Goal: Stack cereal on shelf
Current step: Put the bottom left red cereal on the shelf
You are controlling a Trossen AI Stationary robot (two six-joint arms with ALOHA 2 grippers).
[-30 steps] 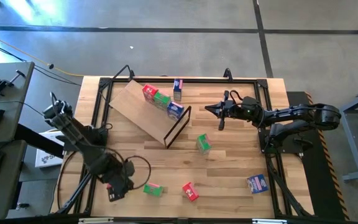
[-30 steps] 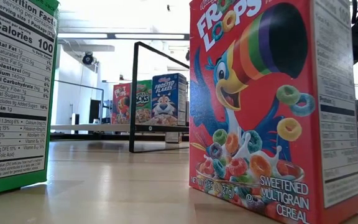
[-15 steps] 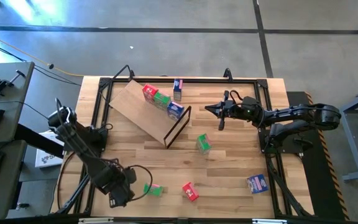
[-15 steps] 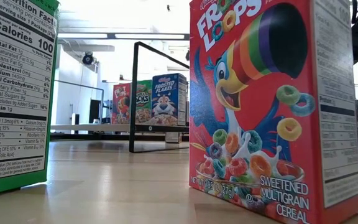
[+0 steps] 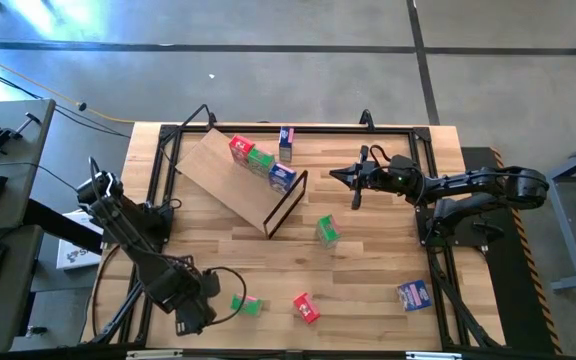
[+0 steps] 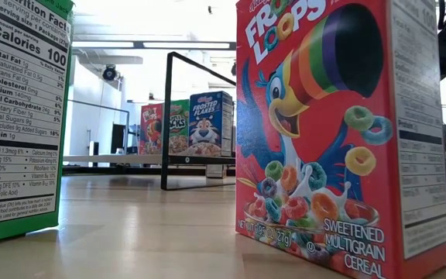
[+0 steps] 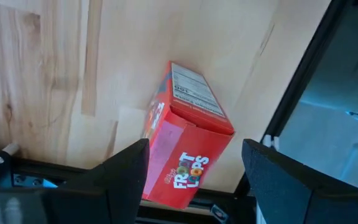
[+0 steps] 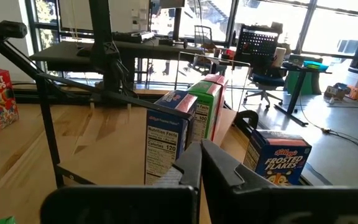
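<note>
The shelf (image 5: 218,178) is a tan plywood panel lying aslant at the far left, its dark metal frame (image 5: 290,203) at its right end. Red, green and blue cereal boxes (image 5: 260,160) stand in a row on it, and they also show in the right wrist view (image 8: 178,134). My left gripper (image 5: 216,300) is open near the table's near edge, just left of a green box (image 5: 249,305). In the left wrist view a red box (image 7: 188,134) shows beyond the open fingers. My right gripper (image 5: 336,176) is shut and empty, right of the shelf's frame.
Loose boxes stand on the table: a red one (image 5: 306,308) near the near edge, a green one (image 5: 327,231) in the middle, a blue one (image 5: 414,294) at the near right and a blue one (image 5: 285,141) behind the shelf. A black rail (image 5: 298,128) runs round the table.
My left gripper has barely moved. The boxes and my right arm have kept still.
</note>
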